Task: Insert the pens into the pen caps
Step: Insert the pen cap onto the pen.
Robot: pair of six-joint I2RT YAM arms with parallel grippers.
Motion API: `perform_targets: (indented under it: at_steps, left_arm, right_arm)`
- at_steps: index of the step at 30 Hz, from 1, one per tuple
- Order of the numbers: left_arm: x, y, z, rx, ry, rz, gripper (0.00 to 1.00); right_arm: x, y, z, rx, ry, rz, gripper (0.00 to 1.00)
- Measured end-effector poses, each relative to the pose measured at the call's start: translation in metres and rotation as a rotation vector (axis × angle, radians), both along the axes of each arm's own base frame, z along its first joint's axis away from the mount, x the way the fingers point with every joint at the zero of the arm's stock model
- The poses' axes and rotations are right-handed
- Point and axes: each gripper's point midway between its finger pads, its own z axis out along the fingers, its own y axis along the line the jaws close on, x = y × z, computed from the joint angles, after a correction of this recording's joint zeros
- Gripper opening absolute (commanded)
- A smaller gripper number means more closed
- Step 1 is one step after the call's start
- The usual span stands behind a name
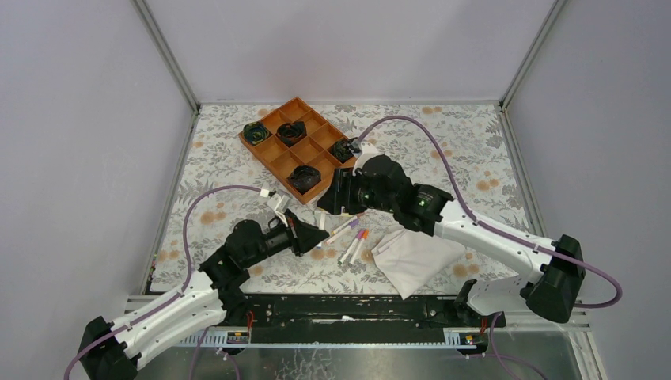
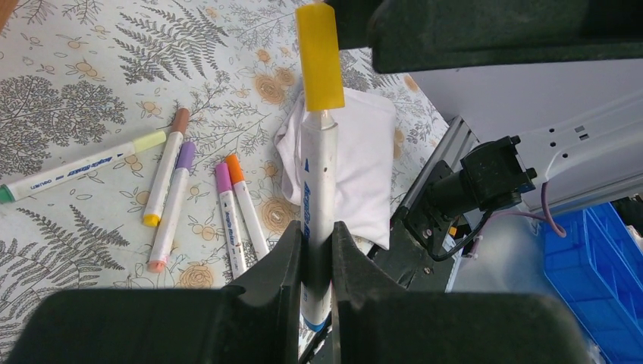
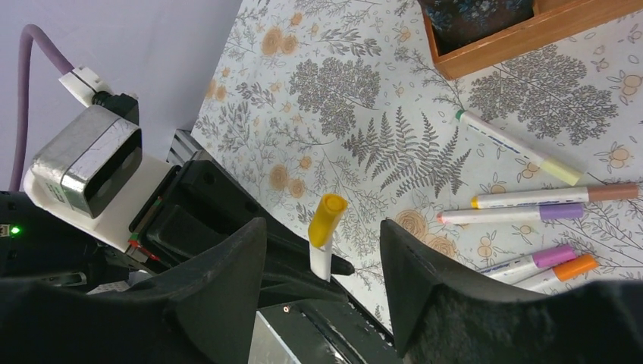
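The left fingers [image 2: 288,265] clench a white pen [image 2: 318,189] upright, its yellow cap [image 2: 318,61] on top, well above them. The right fingers [image 3: 235,273] stand released, spread either side of that cap without touching it. Five capped pens [image 2: 173,189] lie on the worktop [image 2: 76,83] beside the left fingers.

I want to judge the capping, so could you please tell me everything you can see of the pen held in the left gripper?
The pen is a slim white barrel, plastic-looking, with blue lettering along it and a yellow cap on its far end. A short narrow neck shows below the cap. The left gripper is shut on its lower barrel. The right gripper stands open on either side of the capped end, not touching it.
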Motion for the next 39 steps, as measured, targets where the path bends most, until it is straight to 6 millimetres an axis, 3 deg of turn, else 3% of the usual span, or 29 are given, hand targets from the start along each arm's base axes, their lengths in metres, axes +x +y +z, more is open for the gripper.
perform_targets:
  at_steps: [18,32,39]
  left_arm:
    - [-0.004,-0.002,0.001,-0.004,-0.002,-0.024,0.00]
    - [-0.004,-0.002,0.002,-0.007,-0.004,-0.025,0.00]
    - [-0.005,-0.001,0.006,-0.026,0.002,-0.024,0.00]
  right_arm:
    - [0.003,0.014,-0.010,-0.020,0.024,0.038,0.35]
    - [0.001,0.015,-0.010,-0.025,0.014,0.064,0.01]
    - [-0.003,0.018,-0.006,-0.006,0.009,0.112,0.00]
